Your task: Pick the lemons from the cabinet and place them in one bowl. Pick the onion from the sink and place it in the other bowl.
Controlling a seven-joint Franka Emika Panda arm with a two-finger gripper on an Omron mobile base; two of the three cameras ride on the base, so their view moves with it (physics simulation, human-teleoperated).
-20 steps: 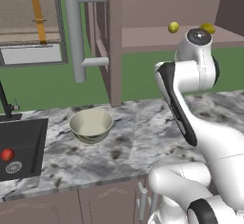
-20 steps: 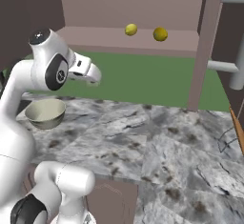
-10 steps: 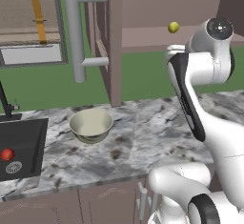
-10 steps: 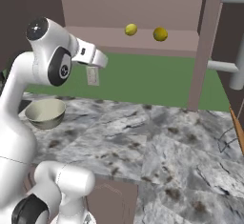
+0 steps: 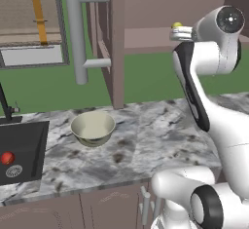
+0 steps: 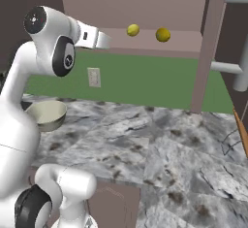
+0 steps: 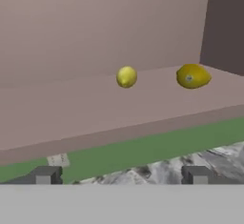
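Lemons (image 7: pixel 126 76) (image 7: pixel 192 76): both on cabinet (image 6: pixel 145 4) shelf, unpicked. Onion (image 5: pixel 7 158): in sink (image 5: pixel 22 150), left of cabinet. Bowl (image 5: pixel 93 128): below cabinet on tabletop (image 5: pixel 146 145), empty. Hand (image 7: pixel 121 174): wide open, empty, facing shelf

Marble-look countertop (image 5: pixel 146 150) — mottled; sink (image 5: pixel 22 145) matt black; bowl (image 5: pixel 93 128) glossy.

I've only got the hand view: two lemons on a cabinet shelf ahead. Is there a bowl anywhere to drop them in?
Observer: Yes, a cream bowl stands on the marble counter, below the cabinet.
Operator: Anything in it?
Observer: No, it looks empty.
Operator: And the onion?
Observer: The red onion lies in the black sink, next to the drain, left of the bowl in the left base view.
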